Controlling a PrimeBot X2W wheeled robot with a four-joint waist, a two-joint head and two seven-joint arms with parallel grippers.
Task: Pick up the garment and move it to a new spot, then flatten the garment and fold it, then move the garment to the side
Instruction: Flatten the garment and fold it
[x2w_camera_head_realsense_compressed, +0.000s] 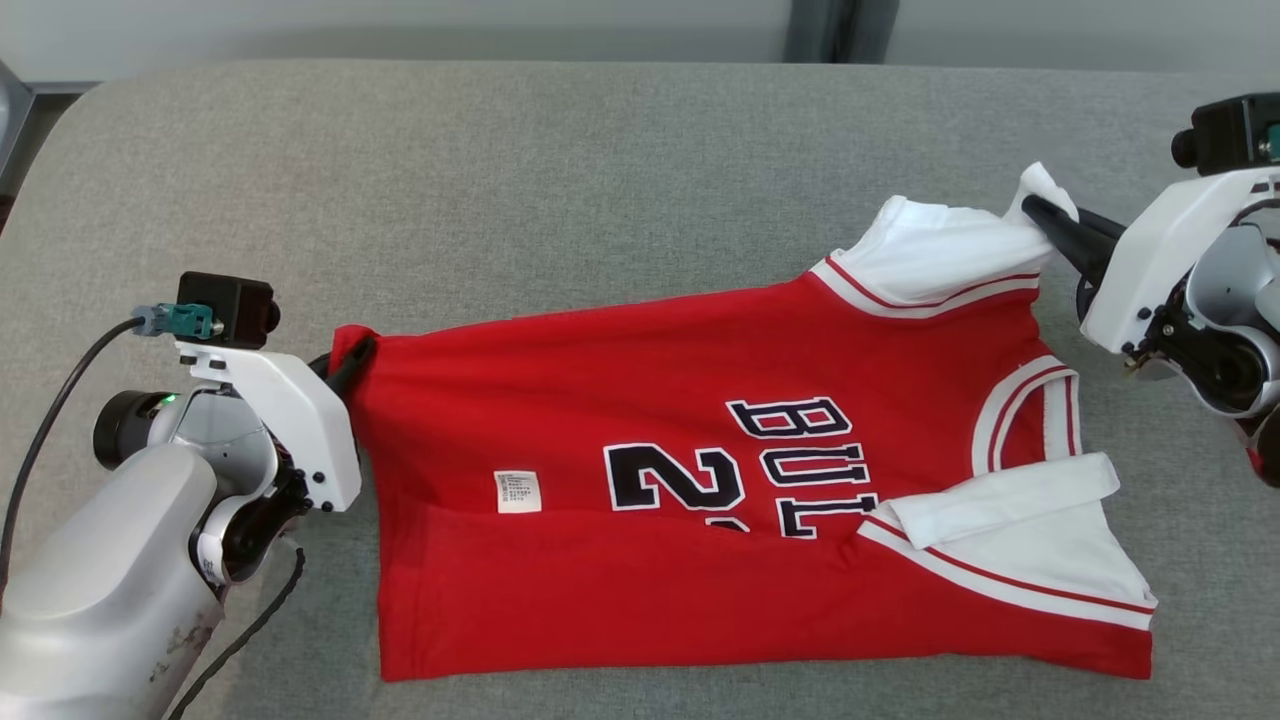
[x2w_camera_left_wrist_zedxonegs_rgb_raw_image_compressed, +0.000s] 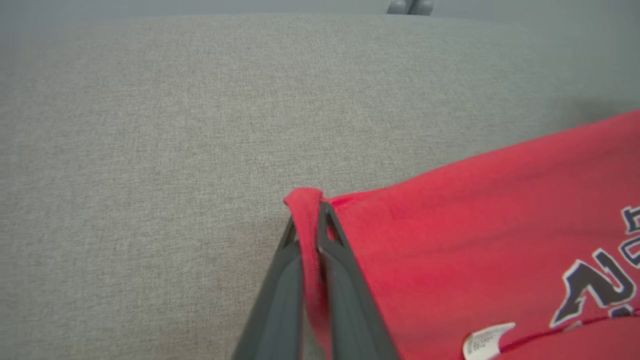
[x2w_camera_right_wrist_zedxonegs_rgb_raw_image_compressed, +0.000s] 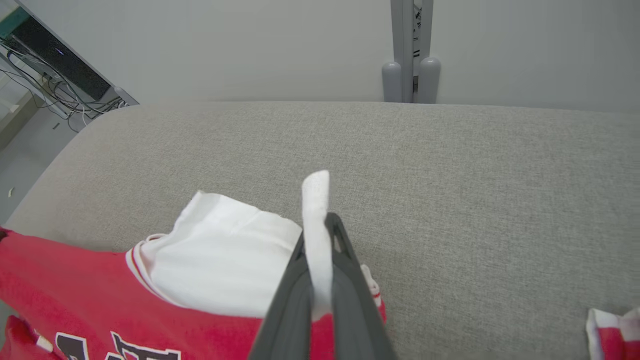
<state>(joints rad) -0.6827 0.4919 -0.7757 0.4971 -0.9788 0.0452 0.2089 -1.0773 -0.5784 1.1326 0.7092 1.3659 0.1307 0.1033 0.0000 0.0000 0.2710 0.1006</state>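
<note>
Two grips: one at each end of the garment's (x2w_camera_head_realsense_compressed: 620, 420) far edge, both closed on cloth.
Garment position: red jersey with white sleeves, spread on the grey cushion (x2w_camera_head_realsense_compressed: 500, 180), centre to right of the head view; near strip lying folded over the lower part of the print.
Long axis: 9 to 3 o'clock across the head view, hem at 9, collar and sleeves at 3.
Left gripper (x2w_camera_head_realsense_compressed: 350, 365): narrow, pinching the red hem corner at the 9 o'clock end; rest of the cloth toward 3 o'clock from the fingers.
Right gripper (x2w_camera_head_realsense_compressed: 1040, 215): narrow, pinching a white sleeve tip at about 2 o'clock; rest of the cloth toward 9 o'clock from the fingers.
Nearer arm: neither; one corner each, far edge drawn between them.
Step in hand, judged: far edge ready for carrying toward 6 o'clock over the near half.
Requirement, judged: equal travel of both grips, axis kept level.
Risk, judged: loose near sleeve (x2w_camera_head_realsense_compressed: 1000, 500) bunching under the fold.
</note>
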